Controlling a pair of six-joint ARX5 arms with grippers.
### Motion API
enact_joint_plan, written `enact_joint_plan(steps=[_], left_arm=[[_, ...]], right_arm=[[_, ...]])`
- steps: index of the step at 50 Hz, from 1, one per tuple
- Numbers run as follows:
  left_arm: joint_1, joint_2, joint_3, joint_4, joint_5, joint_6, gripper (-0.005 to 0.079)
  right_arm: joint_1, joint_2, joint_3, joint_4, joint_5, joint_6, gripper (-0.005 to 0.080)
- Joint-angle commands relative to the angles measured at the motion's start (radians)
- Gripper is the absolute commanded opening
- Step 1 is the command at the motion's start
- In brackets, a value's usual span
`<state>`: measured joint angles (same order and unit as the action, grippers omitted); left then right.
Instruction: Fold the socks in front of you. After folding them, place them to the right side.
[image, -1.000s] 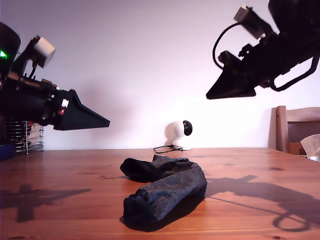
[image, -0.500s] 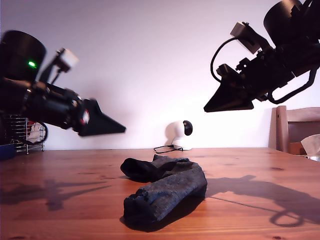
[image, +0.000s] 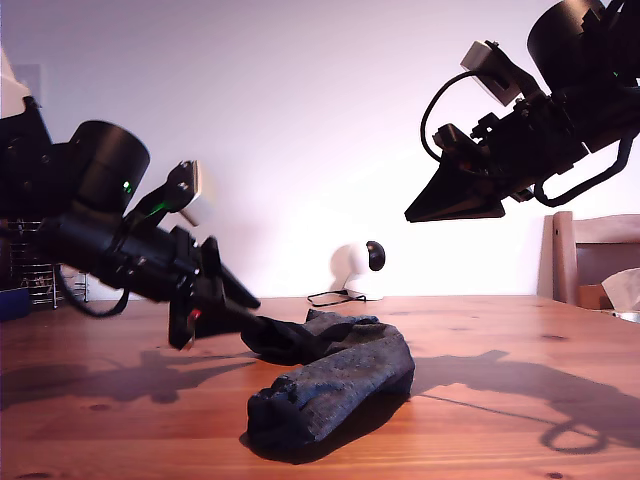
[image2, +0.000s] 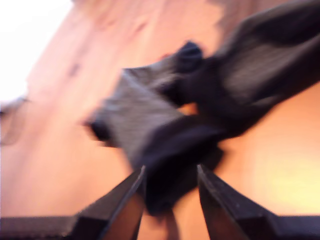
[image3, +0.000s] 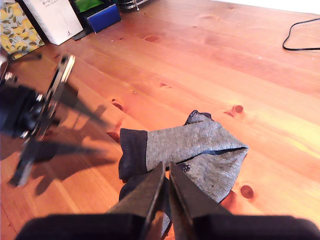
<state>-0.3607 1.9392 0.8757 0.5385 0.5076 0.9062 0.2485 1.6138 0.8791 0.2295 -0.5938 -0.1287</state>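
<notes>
The socks (image: 340, 375) lie in a crumpled dark grey heap on the wooden table (image: 120, 420), near the middle of the exterior view. My first gripper (image: 250, 304) has come in low from the exterior view's left and reaches the heap's far dark end. In the blurred first wrist view, my first gripper (image2: 171, 172) is open, with a near-black cuff (image2: 175, 150) of the socks (image2: 150, 117) at the gap between its fingertips. My second gripper (image: 412, 214) hangs high at the exterior view's right. My second gripper (image3: 166, 167) is shut and empty above the socks (image3: 200, 145).
A white round device (image: 358, 270) with a black cable (image3: 300, 35) stands at the table's back. A wire rack (image: 45, 272) is at the exterior view's left, a wooden chair (image: 590, 255) at its right. A blue box (image3: 102, 17) and books (image3: 55, 17) sit by the table's edge.
The first arm has swung down from high at the exterior view's left and in toward the socks, reaching their far dark end. The second arm has barely shifted. The socks lie as before.
</notes>
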Motion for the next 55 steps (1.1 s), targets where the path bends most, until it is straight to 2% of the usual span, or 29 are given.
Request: enact_joint_plan(steps=[1, 14, 34, 42, 45, 47, 48, 55], left_arm=[[-0.009, 0.019, 0.005, 0.002, 0.0, 0.023, 0.0292], [-0.009, 0.042, 0.013, -0.038, 0.0, 0.097, 0.0292], [-0.019, 0.122, 0.122, -0.045, -0.031, 0.1, 0.0274], [-0.029, 0.132, 0.163, -0.074, -0.046, 0.1, 0.0203], [-0.032, 0.132, 0.172, -0.115, -0.046, 0.1, 0.0095], [-0.033, 0.132, 0.177, -0.137, -0.045, 0.1, -0.0015], [-0.034, 0.132, 0.179, -0.145, -0.046, 0.099, -0.0029], [-0.05, 0.125, 0.195, -0.159, -0.063, 0.096, -0.0021]], right_arm=[[0.0, -0.001, -0.013, 0.008, -0.007, 0.0, -0.0012], [0.0, -0.001, -0.013, 0.021, -0.008, 0.001, -0.0012], [0.0, -0.001, -0.013, -0.014, -0.029, 0.005, -0.0012], [0.0, -0.001, -0.013, 0.0, -0.028, 0.005, -0.0012], [0.0, -0.001, -0.013, 0.008, -0.027, 0.005, -0.0012], [0.0, -0.001, -0.013, 0.01, -0.027, 0.005, -0.0012], [0.0, -0.001, -0.013, 0.01, -0.026, 0.005, -0.0012], [-0.001, -0.001, -0.013, 0.009, -0.024, 0.005, -0.0012]])
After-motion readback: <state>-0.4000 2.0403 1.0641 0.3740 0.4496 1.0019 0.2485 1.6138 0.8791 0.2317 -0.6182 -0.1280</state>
